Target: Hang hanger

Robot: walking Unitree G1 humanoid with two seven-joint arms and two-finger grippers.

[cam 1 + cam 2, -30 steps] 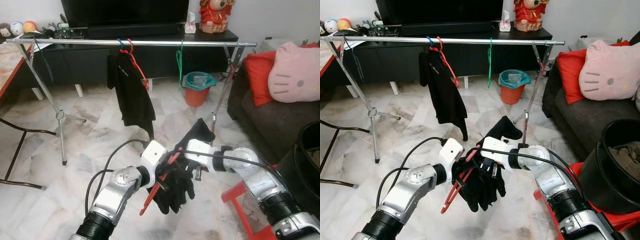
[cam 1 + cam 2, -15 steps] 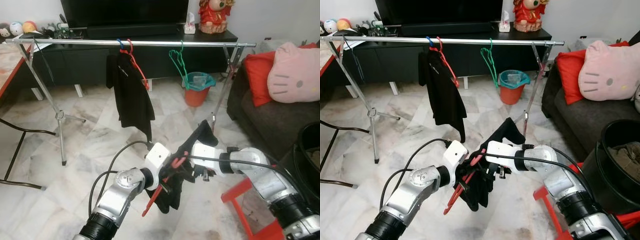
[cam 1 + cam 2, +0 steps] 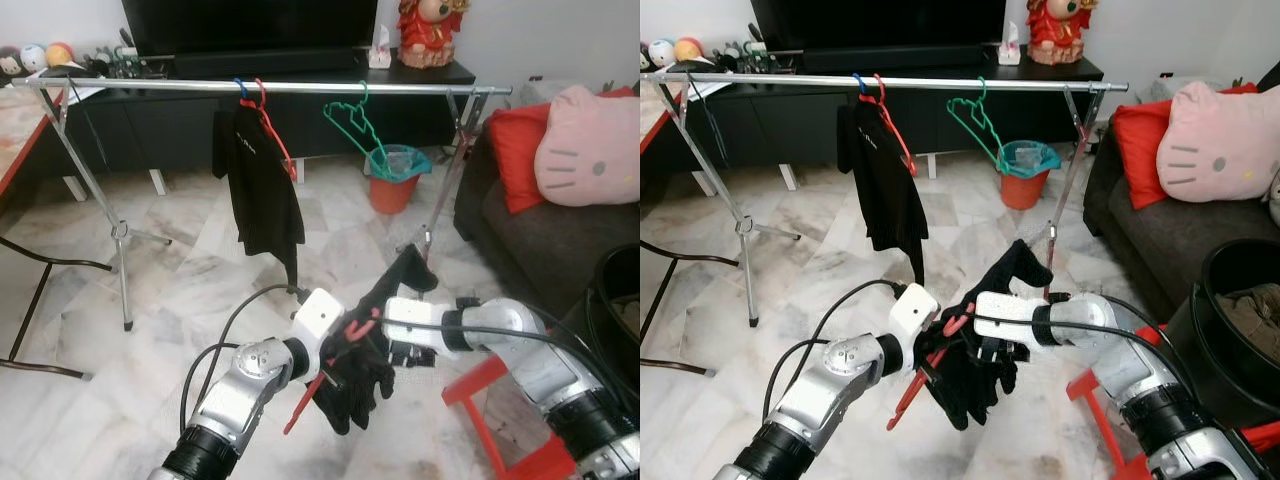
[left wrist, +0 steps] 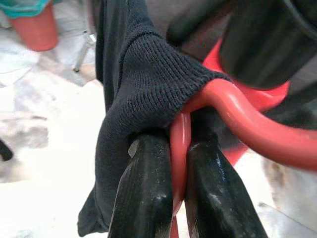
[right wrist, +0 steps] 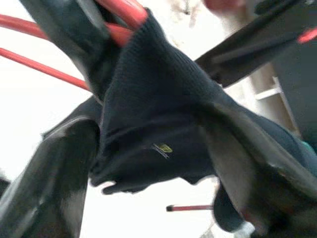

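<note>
Looking down from the head camera, a silver clothes rail (image 3: 270, 88) spans the room on tripod legs. On the rail hang a black shirt (image 3: 262, 185) on a red hanger and, to its right, an empty green hanger (image 3: 352, 118). Below the rail, in front of the robot, the left gripper (image 3: 335, 362) and the right gripper (image 3: 385, 350) meet at a red hanger (image 3: 318, 378) draped with a black garment (image 3: 360, 375); this hanger is well apart from the rail, low over the marble floor (image 3: 180, 270). An orange bin (image 3: 396, 178) stands behind the rail near its right leg, and a sofa with a pink cushion (image 3: 590, 145) lies right of the rail.

Left wrist view: the two black fingers (image 4: 143, 198) are pressed together on the red hanger's stem, with black knit fabric folded over one finger.

Right wrist view: the fingers (image 5: 54, 183) stand spread, the black garment bunched between them; red hanger bars cross behind the cloth.
</note>
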